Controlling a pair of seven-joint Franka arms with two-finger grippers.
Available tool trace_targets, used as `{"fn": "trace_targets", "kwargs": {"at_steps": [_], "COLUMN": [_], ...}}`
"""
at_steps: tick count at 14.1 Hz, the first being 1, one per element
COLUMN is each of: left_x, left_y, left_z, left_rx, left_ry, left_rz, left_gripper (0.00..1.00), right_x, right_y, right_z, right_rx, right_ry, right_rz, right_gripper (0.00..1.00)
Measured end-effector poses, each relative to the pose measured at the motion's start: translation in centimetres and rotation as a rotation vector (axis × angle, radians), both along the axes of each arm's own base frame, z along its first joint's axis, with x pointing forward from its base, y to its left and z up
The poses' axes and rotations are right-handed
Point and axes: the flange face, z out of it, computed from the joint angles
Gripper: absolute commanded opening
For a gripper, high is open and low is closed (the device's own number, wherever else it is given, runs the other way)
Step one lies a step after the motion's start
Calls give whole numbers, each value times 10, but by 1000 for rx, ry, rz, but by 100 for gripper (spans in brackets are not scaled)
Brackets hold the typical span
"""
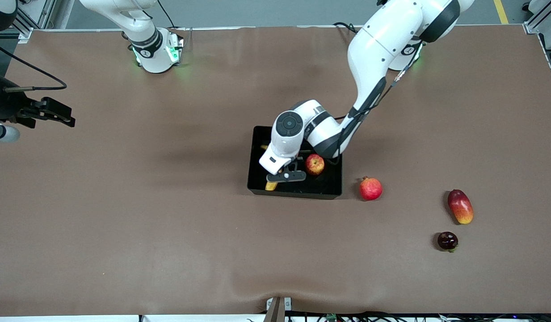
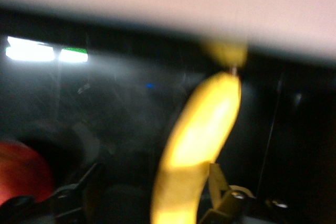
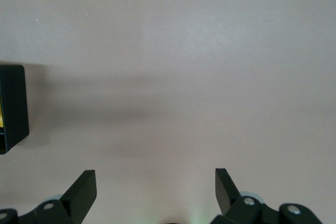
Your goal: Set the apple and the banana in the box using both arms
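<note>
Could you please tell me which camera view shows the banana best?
The left wrist view: the banana fills the frame, lying in the box. The front view shows only its ends around the left gripper. The right wrist view shows just a yellow sliver.

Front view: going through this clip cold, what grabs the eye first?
The left arm folds down into the black box at mid-table, its left gripper over the banana, with the apple beside it in the box. The right gripper waits, open, over bare table toward the right arm's end. A pomegranate, a mango and a dark fruit lie outside the box.
</note>
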Motion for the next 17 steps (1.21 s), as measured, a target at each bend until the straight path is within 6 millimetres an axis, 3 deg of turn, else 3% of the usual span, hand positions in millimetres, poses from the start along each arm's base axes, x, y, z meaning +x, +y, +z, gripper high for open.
{"fn": "trace_targets", "kwargs": {"at_steps": [1,2,4,7,9,12,17], "left_x": [18,44,79,108,112,114,104], "left_y": [15,46,108,205,253,309,366], "left_z": [25,64,123,196,227,257,303], "left_rx": [0,14,46,104,148,189,205], "left_ry": [-25,-49,-71,-78,-62,-47,-18], "left_rz": [28,76,164,280,294,248,105], "left_gripper": [100,100,100,100,100,100,100], "right_x": [0,0,0,2,4,4,4], "right_y": [-2,-3,-3,-4,-3,-2,0], "right_z": [3,8,12,12,11,12,12], "right_rx": [0,0,0,-3,-3,-3,-2], "right_ry": [-8,-19,-28,-34,-40,-45,-42], "right_rz": [-3,-5,-5,-6,-6,-4,0], "right_gripper": [100,100,100,100,100,100,100]}}
